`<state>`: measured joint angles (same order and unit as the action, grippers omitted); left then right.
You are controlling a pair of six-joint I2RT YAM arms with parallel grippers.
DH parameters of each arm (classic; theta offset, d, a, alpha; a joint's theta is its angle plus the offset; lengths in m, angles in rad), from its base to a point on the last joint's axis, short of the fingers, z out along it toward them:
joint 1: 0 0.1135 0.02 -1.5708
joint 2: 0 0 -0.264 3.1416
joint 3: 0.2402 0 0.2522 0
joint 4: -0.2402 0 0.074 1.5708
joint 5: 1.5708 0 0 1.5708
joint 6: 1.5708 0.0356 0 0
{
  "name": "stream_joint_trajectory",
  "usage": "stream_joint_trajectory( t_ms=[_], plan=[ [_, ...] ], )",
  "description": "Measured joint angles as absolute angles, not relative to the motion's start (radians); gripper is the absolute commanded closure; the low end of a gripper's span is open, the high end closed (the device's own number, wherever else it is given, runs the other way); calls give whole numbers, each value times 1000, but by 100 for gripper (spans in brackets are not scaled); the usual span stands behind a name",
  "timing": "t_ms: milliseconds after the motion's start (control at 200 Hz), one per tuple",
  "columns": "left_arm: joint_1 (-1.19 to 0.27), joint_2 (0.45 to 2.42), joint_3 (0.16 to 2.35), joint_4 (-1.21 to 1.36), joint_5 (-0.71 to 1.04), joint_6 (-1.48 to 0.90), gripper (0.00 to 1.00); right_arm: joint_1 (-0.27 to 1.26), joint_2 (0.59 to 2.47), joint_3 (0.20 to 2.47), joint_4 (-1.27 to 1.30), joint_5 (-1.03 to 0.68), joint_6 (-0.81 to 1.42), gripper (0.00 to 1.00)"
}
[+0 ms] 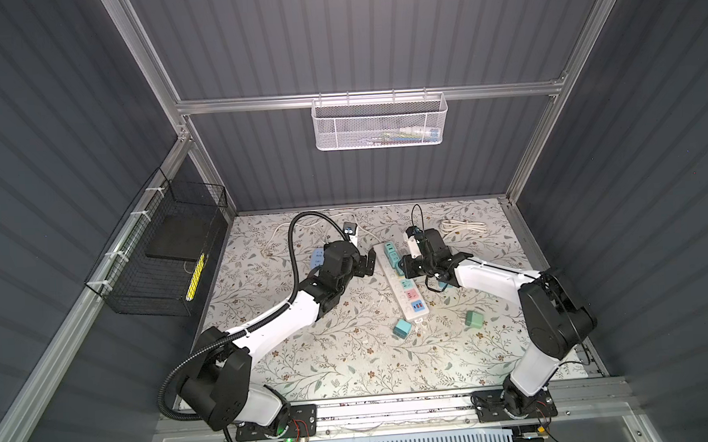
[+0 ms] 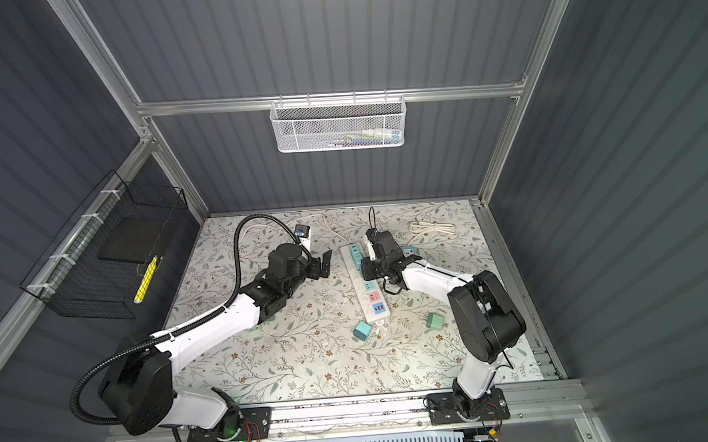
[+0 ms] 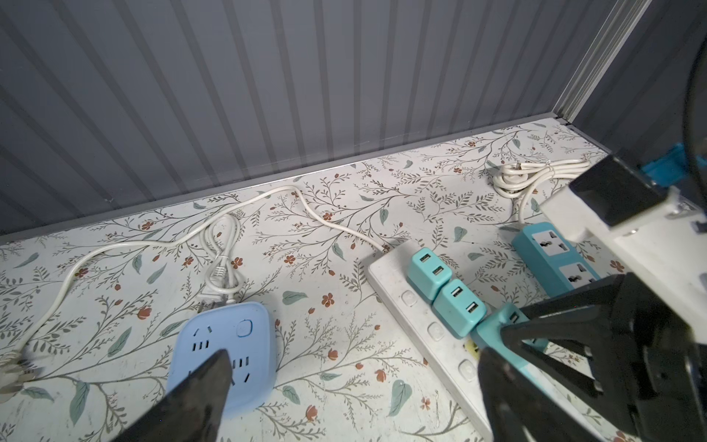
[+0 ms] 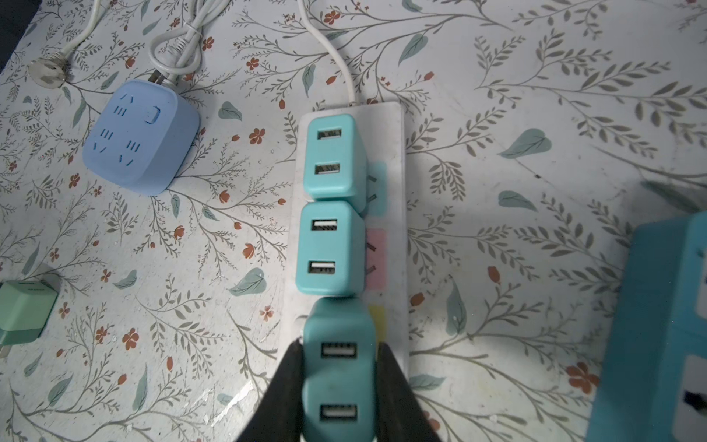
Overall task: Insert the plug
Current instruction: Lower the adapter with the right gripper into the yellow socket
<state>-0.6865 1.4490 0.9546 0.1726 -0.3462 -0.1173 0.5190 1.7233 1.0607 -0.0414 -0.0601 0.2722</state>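
At the bottom centre of the right wrist frame, the right gripper (image 4: 338,358) had its black fingers (image 4: 285,379) closed on the sides of a teal plug (image 4: 338,386), whose 2 USB ports faced the camera. The plug sat over the yellow socket patch (image 4: 377,317) of the white power strip (image 4: 394,153), right against the lower of 2 more teal plugs (image 4: 333,157) seated above it. Whether its prongs were in, I could not tell. In a top view, the left gripper (image 1: 367,265) hovered left of the strip near frame centre, fingers spread wide and empty. A blue socket block (image 4: 141,134) lay at upper left on the floral worktop (image 1: 351,355).
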Motion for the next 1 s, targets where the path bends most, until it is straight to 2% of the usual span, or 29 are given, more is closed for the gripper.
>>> stream_joint_trajectory(
  t_ms=[695,1001],
  plan=[
    [-686,1449,955,173,-346,-117,0,555,1727,1094,-138,28,250,87],
    [-686,1449,955,172,-347,-117,0,599,1766,1124,-159,125,231,87]
  ],
)
